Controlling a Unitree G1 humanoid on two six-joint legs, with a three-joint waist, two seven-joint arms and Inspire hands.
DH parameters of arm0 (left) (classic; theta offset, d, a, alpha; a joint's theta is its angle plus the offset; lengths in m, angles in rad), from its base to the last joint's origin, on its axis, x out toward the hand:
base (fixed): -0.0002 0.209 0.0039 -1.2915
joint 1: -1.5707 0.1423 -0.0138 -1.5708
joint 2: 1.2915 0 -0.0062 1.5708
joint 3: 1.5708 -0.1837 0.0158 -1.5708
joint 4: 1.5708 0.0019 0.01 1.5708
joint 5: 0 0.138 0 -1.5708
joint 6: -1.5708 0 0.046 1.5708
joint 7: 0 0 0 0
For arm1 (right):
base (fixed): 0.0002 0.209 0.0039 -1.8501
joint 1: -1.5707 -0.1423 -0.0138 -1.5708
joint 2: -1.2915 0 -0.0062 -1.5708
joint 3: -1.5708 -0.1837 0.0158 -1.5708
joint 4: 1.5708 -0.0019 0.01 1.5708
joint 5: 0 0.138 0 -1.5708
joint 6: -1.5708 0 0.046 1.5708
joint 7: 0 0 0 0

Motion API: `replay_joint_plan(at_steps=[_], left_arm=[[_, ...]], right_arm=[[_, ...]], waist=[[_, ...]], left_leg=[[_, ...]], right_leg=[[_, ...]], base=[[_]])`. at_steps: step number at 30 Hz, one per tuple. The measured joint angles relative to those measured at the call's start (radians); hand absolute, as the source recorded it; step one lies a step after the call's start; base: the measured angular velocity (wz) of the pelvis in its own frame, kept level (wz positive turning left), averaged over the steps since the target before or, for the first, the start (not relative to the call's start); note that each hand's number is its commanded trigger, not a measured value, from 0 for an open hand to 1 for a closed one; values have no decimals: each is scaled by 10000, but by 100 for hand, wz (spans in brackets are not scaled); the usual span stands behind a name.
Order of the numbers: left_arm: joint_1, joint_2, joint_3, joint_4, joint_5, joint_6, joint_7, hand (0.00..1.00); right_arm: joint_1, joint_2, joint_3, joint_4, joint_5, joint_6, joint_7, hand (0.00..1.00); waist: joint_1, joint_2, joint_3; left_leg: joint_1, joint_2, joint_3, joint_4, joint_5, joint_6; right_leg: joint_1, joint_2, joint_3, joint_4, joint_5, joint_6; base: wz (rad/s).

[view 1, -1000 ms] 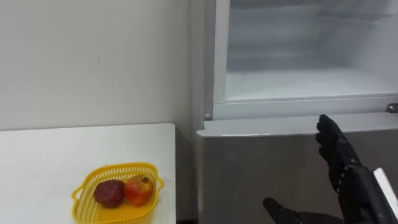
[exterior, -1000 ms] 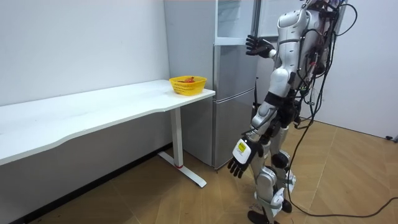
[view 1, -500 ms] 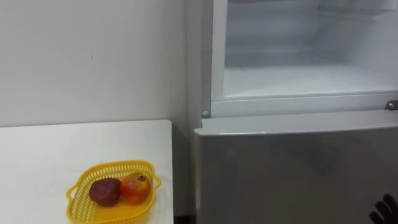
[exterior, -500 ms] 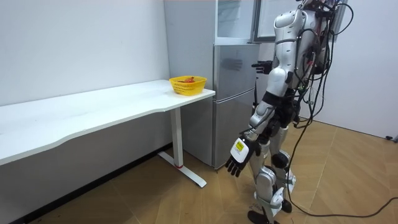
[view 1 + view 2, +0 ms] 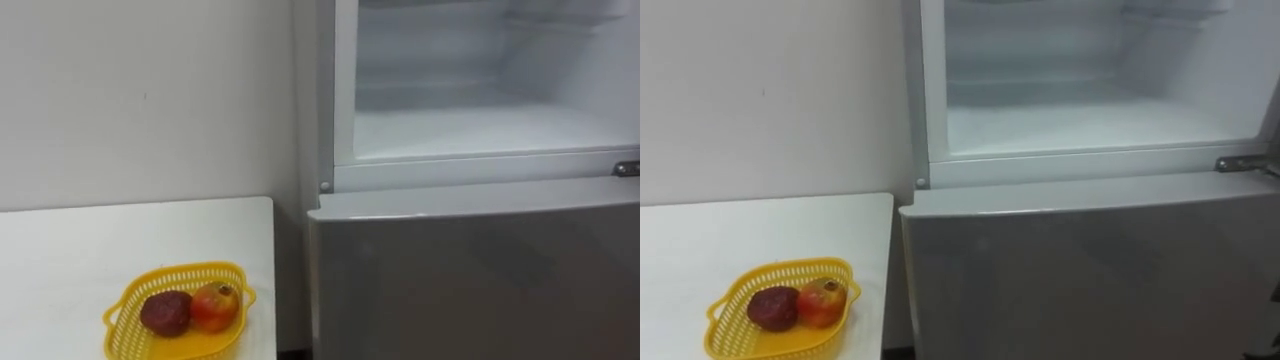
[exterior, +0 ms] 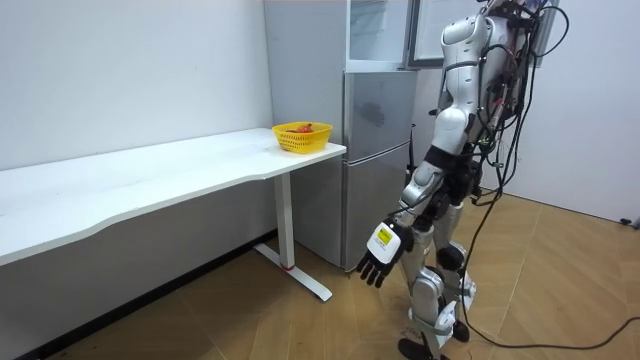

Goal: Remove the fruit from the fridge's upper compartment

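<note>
The upper fridge compartment (image 5: 480,130) stands open in front of me, and its white shelf holds nothing that I can see. Below it the grey lower door (image 5: 470,270) is closed. In the room view I stand facing the fridge (image 6: 378,150). My left hand (image 6: 378,262) hangs low beside my leg, its fingers spread and holding nothing.
A yellow basket (image 5: 185,270) sits on the white table (image 5: 80,250) left of the fridge. It holds a dark red fruit (image 5: 165,312) and a red-yellow fruit (image 5: 215,305). A white wall rises behind the table. In the room view, wooden floor lies around me.
My right hand, raised before the fridge a second ago, has dropped out of the eye view. The left hand has swung slightly forward. The eye view has shifted a little.
</note>
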Motion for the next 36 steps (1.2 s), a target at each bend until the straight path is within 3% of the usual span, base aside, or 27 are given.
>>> replay_joint_plan(at_steps=[6,10,18,24,31,36], left_arm=[[74,4,588,-1,20,35,-155,0],[98,28,930,-53,40,34,-178,0],[168,50,1292,-604,78,44,-268,0],[19,51,1283,-733,10,295,-253,0],[-101,64,1279,-735,79,291,-263,0],[-122,64,1253,-736,83,422,-273,0]], right_arm=[[-322,-32,-741,1018,677,19,-104,0],[-460,-156,-1283,1010,926,19,-181,0],[-1221,-1121,-1844,1066,1316,14,-412,0],[-1649,-1198,-2153,1236,1377,127,-843,0],[-2101,-1220,-2150,1235,1069,206,-948,0],[-2239,-1488,-2149,1235,831,229,-945,0]], waist=[[0,-271,7],[-16,-228,2],[-158,-182,6],[-202,-131,-13],[-214,-73,16],[-259,-145,61]], left_leg=[[-5,-8,-1,7,0,-1],[-9,-38,18,2,1,0],[-111,-20,135,-5,2,2],[-171,8,285,-60,3,3],[13,96,590,-169,4,0],[-10,90,639,-172,4,-1]], right_leg=[[-8,-13,16,-4,0,0],[-24,-31,30,16,-7,15],[-231,-7,127,39,-11,21],[-455,96,335,218,-7,18],[-552,158,576,359,12,-4],[-681,167,679,400,16,-10]], base=[[0],[0],[-3],[-11],[-23],[-8]])
